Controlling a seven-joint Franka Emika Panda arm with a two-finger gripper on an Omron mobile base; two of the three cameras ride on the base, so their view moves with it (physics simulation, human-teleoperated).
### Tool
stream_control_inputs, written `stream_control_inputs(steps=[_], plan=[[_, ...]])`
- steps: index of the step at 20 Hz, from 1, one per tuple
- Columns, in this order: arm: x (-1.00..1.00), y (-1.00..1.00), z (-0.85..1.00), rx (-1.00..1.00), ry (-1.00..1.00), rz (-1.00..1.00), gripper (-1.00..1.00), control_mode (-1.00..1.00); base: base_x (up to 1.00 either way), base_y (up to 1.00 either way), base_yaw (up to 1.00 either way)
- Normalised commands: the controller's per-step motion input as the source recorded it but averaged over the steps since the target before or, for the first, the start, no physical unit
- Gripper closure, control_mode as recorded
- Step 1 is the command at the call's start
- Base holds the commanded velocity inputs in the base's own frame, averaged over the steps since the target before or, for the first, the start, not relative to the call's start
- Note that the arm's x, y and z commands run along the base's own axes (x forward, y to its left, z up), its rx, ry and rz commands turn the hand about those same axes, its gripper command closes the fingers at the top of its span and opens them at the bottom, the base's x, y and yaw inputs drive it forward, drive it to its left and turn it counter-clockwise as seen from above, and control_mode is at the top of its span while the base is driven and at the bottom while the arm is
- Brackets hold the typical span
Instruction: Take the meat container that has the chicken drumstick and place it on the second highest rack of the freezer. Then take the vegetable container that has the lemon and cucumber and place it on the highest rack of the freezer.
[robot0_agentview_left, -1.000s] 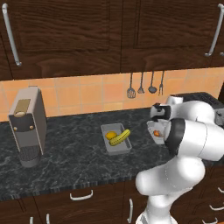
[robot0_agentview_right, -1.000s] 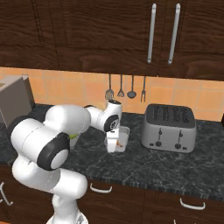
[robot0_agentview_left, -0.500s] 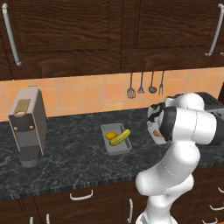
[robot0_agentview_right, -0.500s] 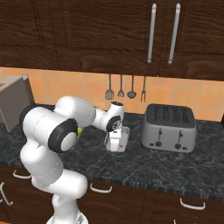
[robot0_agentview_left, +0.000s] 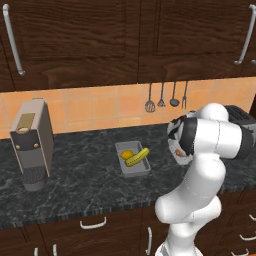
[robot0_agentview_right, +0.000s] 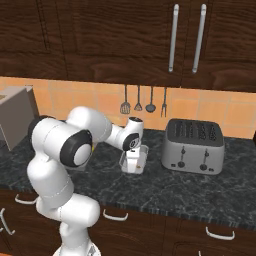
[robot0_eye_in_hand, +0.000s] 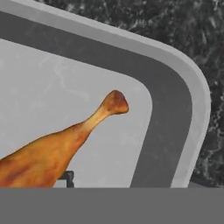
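The meat container (robot0_agentview_right: 141, 154), a grey tray, sits on the counter left of the toaster. The orange-brown chicken drumstick (robot0_eye_in_hand: 52, 151) lies inside it, close to the rounded rim (robot0_eye_in_hand: 192, 105). My gripper (robot0_agentview_right: 132, 162) points down at the tray's near wall. One dark fingertip (robot0_eye_in_hand: 68, 177) shows inside the tray beside the drumstick, and the other is hidden. The vegetable container (robot0_agentview_left: 136, 170) stands further left on the counter and holds the lemon (robot0_agentview_left: 127, 155) and the cucumber (robot0_agentview_left: 138, 156). From the left base view my arm covers most of the meat container (robot0_agentview_left: 178, 153).
A silver toaster (robot0_agentview_right: 195, 146) stands right of the meat container. A coffee machine (robot0_agentview_left: 31, 142) is at the counter's left end. Utensils (robot0_agentview_left: 167, 97) hang on the tiled wall. Dark wooden cabinets run above and drawers below the counter.
The arm's elbow has swung round while the hand stays down at the meat container.
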Motion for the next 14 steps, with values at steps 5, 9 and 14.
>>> stream_control_inputs(steps=[5, 9, 14], plan=[[-0.08, 0.00, -0.39, 0.01, 0.00, -0.06, 1.00, -1.00, 0.00, 0.00, 0.00], [-0.36, 0.08, -0.58, 0.00, 0.00, -0.09, 1.00, -1.00, 0.00, 0.00, 0.00], [-0.06, 0.03, -0.16, 0.05, 0.00, -0.07, 1.00, -1.00, 0.00, 0.00, 0.00]])
